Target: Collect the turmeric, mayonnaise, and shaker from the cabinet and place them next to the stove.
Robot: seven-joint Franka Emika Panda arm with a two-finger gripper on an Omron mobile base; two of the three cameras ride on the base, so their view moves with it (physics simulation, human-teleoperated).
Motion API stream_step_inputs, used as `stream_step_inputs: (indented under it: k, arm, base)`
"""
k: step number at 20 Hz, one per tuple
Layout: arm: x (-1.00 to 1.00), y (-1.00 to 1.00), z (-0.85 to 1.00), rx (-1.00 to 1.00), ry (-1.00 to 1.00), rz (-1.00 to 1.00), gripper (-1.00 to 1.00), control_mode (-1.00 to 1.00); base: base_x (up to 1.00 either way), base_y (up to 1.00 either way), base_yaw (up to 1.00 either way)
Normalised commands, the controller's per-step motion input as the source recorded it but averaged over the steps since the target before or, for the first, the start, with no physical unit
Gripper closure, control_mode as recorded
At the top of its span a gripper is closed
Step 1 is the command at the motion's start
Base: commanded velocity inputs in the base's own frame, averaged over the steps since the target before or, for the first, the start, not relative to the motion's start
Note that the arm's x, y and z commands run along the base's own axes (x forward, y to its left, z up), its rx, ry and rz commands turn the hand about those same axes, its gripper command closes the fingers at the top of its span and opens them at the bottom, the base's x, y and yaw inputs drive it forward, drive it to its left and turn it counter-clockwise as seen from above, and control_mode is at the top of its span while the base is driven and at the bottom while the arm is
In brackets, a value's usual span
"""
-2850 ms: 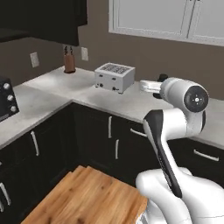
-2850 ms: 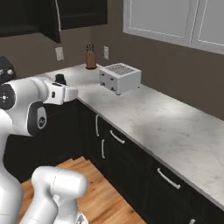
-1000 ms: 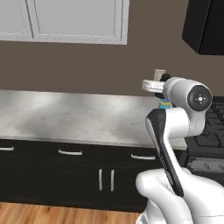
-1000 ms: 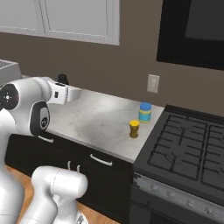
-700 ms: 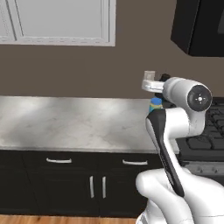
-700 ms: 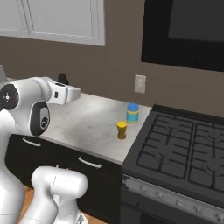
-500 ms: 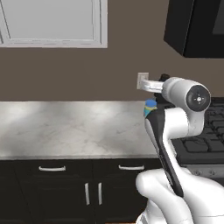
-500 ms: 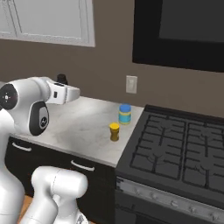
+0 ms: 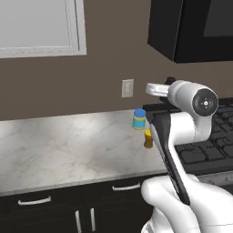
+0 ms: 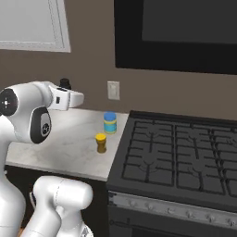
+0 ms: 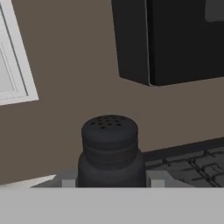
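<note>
My gripper (image 11: 111,180) is shut on the shaker (image 11: 109,146), a small dark grey bottle with a holed top. It hangs above the counter, left of the stove (image 10: 185,152). The shaker's top peeks above my hand (image 10: 65,83) and shows as a dark cap (image 9: 170,81). The mayonnaise (image 10: 109,122), blue-lidded, stands on the counter close to the stove's left edge. The turmeric (image 10: 101,142) stands just in front of it. From the left, the mayonnaise (image 9: 139,119) is in full sight and the turmeric (image 9: 148,139) is partly behind my arm. A white-framed cabinet is in view at the upper left.
A grey marble counter (image 9: 63,145) runs left from the stove, with dark drawers below. A black unit (image 10: 176,32) hangs over the stove. A white outlet (image 10: 113,90) sits on the brown wall, and a white-framed panel (image 9: 41,25) is at the upper left.
The whole picture has shifted: the base has driven along the counter, so the stove and both jars now sit closer and more central. My gripper stays shut on the shaker.
</note>
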Motion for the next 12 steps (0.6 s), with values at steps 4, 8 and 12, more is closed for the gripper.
stream_step_inputs:
  k: [4,8,12]
  arm:
    - [0.0,0.0,0.0,0.0,0.0,0.0,1.0,1.0]
    - [0.0,0.0,0.0,0.0,0.0,0.0,1.0,1.0]
    - [0.0,0.0,0.0,0.0,0.0,0.0,1.0,1.0]
  base:
    - [0.44,-0.06,-0.27]
    - [0.52,-0.1,-0.17]
    - [0.58,-0.05,-0.05]
